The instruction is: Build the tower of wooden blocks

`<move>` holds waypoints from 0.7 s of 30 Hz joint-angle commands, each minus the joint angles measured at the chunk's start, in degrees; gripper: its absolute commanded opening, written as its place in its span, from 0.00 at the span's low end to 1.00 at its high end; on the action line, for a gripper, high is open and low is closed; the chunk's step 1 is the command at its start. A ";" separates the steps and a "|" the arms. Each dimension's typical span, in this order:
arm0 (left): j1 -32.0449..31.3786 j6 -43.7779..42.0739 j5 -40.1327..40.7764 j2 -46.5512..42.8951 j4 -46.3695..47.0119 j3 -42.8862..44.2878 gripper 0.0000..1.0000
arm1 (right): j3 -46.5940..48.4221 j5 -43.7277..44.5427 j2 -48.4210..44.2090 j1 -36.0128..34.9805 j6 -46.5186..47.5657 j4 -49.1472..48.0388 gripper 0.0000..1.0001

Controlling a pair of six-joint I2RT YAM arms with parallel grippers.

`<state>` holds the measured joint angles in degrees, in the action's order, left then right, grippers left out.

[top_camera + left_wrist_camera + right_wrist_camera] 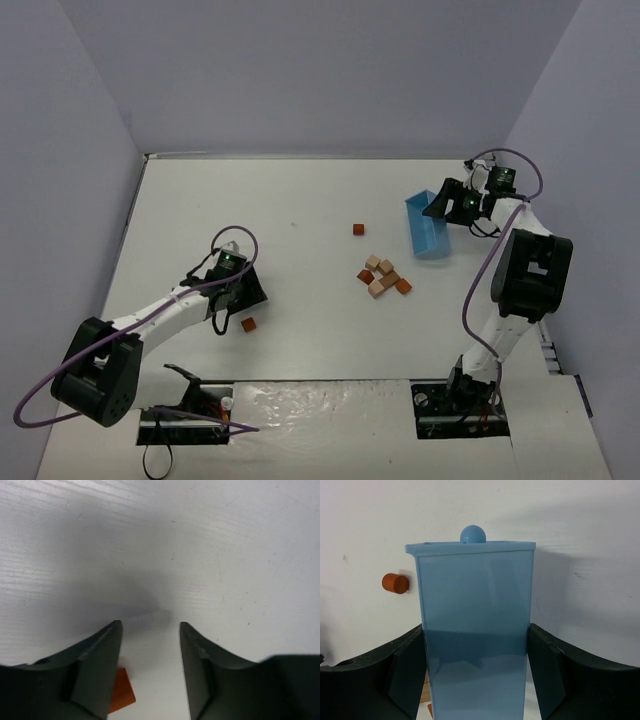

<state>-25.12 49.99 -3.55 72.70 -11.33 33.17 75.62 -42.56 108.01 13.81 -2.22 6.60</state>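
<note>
Several small tan and orange-brown wood blocks (385, 278) lie in a loose cluster at the table's middle. One reddish block (358, 229) sits alone behind them. An orange block (248, 324) lies by my left gripper (238, 298). In the left wrist view that gripper (150, 627) is open over bare table, and the orange block (121, 692) peeks out from beside the left finger, partly in the gap. My right gripper (440, 205) is shut on the light blue box (428, 228); its fingers (407, 672) press both side walls of the box (475, 610).
A reddish round-ended block (395, 583) lies left of the box in the right wrist view, and a light blue ball (472, 534) shows beyond its top rim. Grey walls enclose the white table (300, 200) on three sides.
</note>
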 commanded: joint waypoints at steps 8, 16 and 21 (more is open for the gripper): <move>-0.27 -11.47 8.27 -10.83 -12.49 11.11 0.67 | 3.72 -9.97 7.24 1.31 -0.43 -1.84 0.45; -0.28 -9.36 9.55 -16.69 -16.87 5.71 0.78 | 4.07 8.98 -1.55 0.50 -0.35 -1.56 0.96; -0.21 -11.62 8.45 -15.04 -12.39 3.38 0.79 | 2.68 19.19 -8.59 -2.41 1.81 -1.20 1.00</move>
<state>-25.12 40.60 4.91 56.42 -27.09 37.24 77.30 -34.07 110.76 13.94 -2.64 6.51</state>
